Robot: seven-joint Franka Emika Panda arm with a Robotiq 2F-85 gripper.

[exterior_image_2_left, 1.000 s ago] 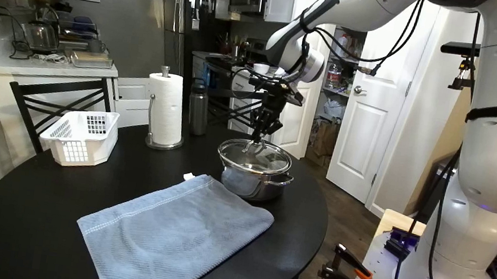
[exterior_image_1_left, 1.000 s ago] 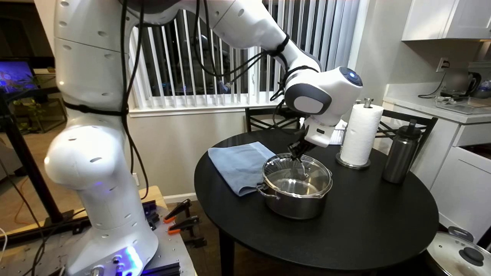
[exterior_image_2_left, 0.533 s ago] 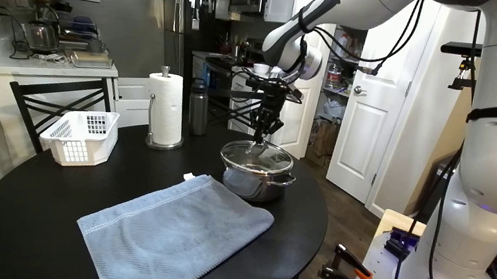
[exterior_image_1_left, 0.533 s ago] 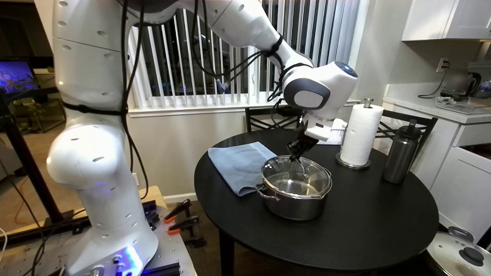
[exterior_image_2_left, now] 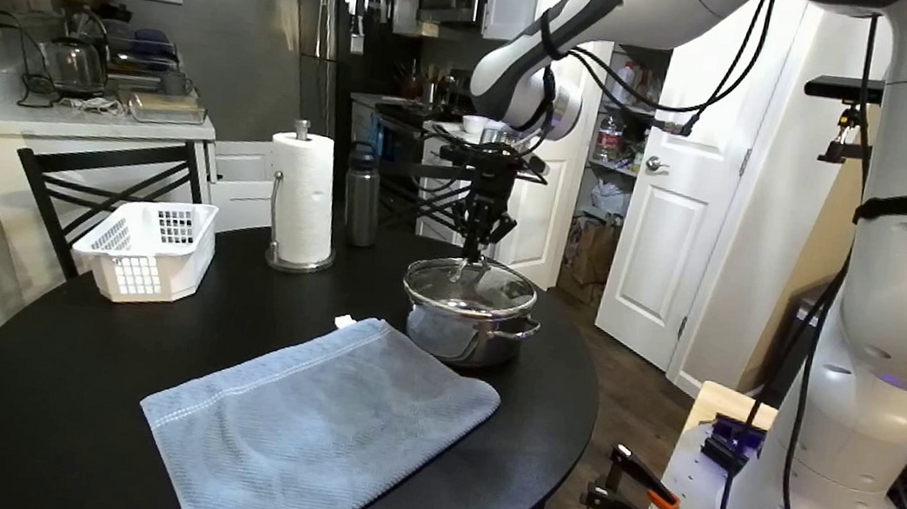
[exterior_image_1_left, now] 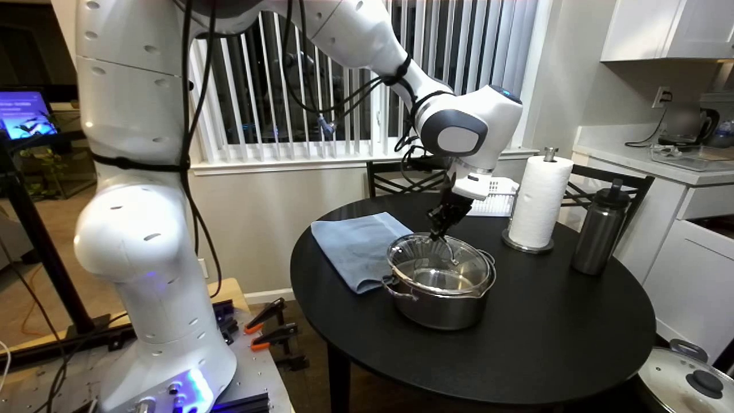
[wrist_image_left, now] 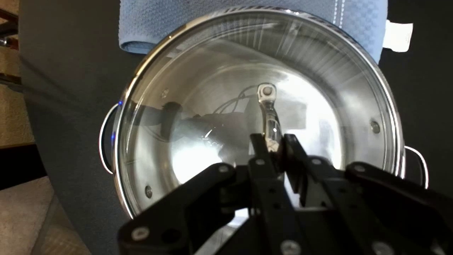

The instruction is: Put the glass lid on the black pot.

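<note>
The glass lid (exterior_image_1_left: 430, 268) is round and see-through with a thin metal rim and an arched metal handle; it also shows in an exterior view (exterior_image_2_left: 462, 292) and the wrist view (wrist_image_left: 219, 92). It lies over the mouth of the silver-grey pot (exterior_image_1_left: 441, 312), whose wall also shows in an exterior view (exterior_image_2_left: 447, 337). In one place the pot rim shows beyond the lid's edge, so the lid sits slightly off-centre. I cannot tell whether it fully rests on the rim. My gripper (wrist_image_left: 271, 143) is shut on the lid's handle, above the pot (exterior_image_2_left: 472, 257).
A folded blue cloth (exterior_image_2_left: 333, 440) lies beside the pot. A paper towel roll (exterior_image_1_left: 539, 201), a dark metal bottle (exterior_image_1_left: 599, 232) and a white basket (exterior_image_2_left: 147, 254) stand on the black table (exterior_image_1_left: 550, 344).
The gripper has shifted slightly toward the robot's side with the lid, and the wrist has become more upright. The lid now sits more off-centre over the pot. The pot has moved very slightly.
</note>
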